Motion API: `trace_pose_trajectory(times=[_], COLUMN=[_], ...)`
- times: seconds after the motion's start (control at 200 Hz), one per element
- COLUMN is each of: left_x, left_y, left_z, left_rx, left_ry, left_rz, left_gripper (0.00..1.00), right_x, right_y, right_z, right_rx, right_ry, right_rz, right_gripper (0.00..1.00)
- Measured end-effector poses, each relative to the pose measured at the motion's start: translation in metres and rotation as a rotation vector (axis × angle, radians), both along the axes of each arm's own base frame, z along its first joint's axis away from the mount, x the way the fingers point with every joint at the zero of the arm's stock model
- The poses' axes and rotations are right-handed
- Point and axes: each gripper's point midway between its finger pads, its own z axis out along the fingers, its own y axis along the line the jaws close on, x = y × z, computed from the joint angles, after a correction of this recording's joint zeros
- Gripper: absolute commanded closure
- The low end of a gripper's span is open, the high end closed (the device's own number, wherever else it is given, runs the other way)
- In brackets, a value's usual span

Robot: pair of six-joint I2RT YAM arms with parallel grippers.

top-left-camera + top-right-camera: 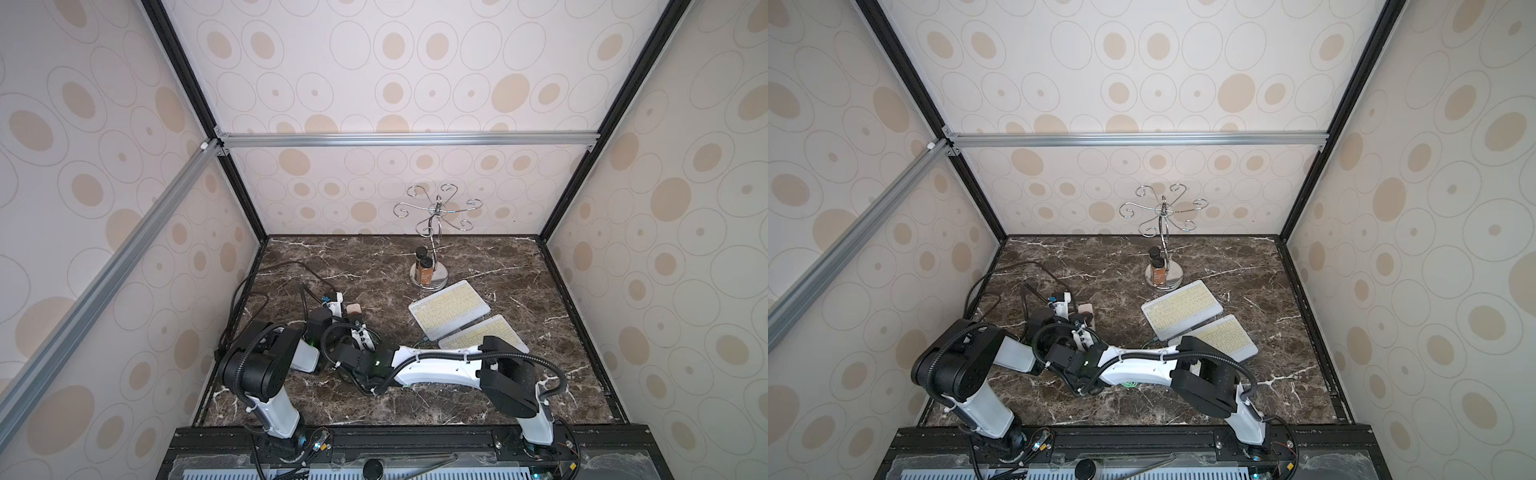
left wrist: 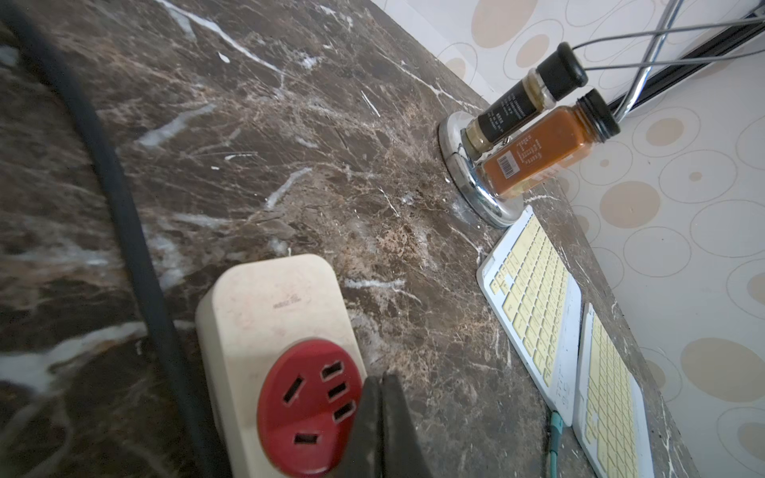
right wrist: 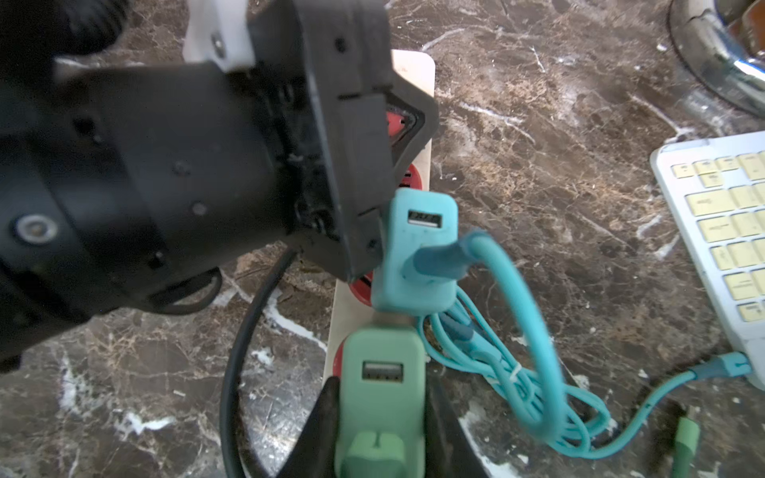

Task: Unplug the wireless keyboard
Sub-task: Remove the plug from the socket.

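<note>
In the right wrist view my right gripper point(image 3: 383, 397) is shut on a green charger point(image 3: 381, 414) plugged into a cream power strip point(image 3: 343, 306) with red sockets. Beside it a blue charger point(image 3: 414, 256) feeds a teal cable point(image 3: 517, 314) that runs into the corner of a white keyboard point(image 3: 720, 231) with yellow keys. My left gripper point(image 2: 383, 383) is shut and empty, its tips resting on the strip point(image 2: 269, 306) at the edge of a free red socket point(image 2: 306, 405). Two such keyboards point(image 1: 449, 309) point(image 1: 486, 332) lie side by side in both top views.
A chrome hook stand point(image 1: 432, 232) holds two spice bottles point(image 2: 534, 153) on its base behind the keyboards. The strip's thick black cord point(image 2: 124, 207) loops along the left. A loose green cable end point(image 3: 685, 438) lies near the keyboard corner. Patterned walls enclose the marble table point(image 1: 519, 395).
</note>
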Motion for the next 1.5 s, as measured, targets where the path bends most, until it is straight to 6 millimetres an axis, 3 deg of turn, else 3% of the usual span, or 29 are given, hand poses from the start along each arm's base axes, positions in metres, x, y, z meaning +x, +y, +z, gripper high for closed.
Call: trace_pose_trajectory(times=[0.25,0.545,0.64,0.755,0.835,0.95,1.095,1.301,1.501], left_x=[0.000,-0.001,-0.001,-0.001,-0.001,-0.001,-0.001,-0.007,-0.020], left_y=[-0.001,-0.001,-0.001,-0.001,-0.001,-0.001,-0.001,0.003,0.016], left_z=[0.000,0.000,0.000,0.000,0.000,0.000,0.000,0.001,0.003], left_rx=[0.000,0.000,0.001,0.001,0.001,0.001,0.003,0.016,0.051], left_ry=[-0.001,-0.001,-0.001,-0.001,-0.001,-0.001,-0.002,0.005,0.014], left_rz=[-0.002,-0.004,-0.003,-0.002,-0.002,-0.002,0.001,0.017,0.063], left_gripper=[1.00,1.00,1.00,1.00,1.00,1.00,1.00,1.00,1.00], right_x=[-0.003,-0.003,-0.002,-0.013,-0.024,-0.028,-0.025,-0.019,-0.013], right_y=[-0.009,-0.005,-0.002,0.017,0.025,0.020,0.019,-0.006,-0.046], right_z=[-0.001,0.001,0.012,0.026,0.021,0.007,0.013,0.023,0.059], right_rx=[0.130,0.113,0.086,0.159,0.214,0.206,0.203,0.150,0.111], right_ry=[-0.013,0.024,0.013,0.023,0.064,0.106,0.100,0.042,-0.053], right_rz=[-0.011,-0.006,-0.011,0.019,0.057,0.070,0.054,0.008,-0.055], right_gripper=[1.00,1.00,1.00,1.00,1.00,1.00,1.00,1.00,1.00])
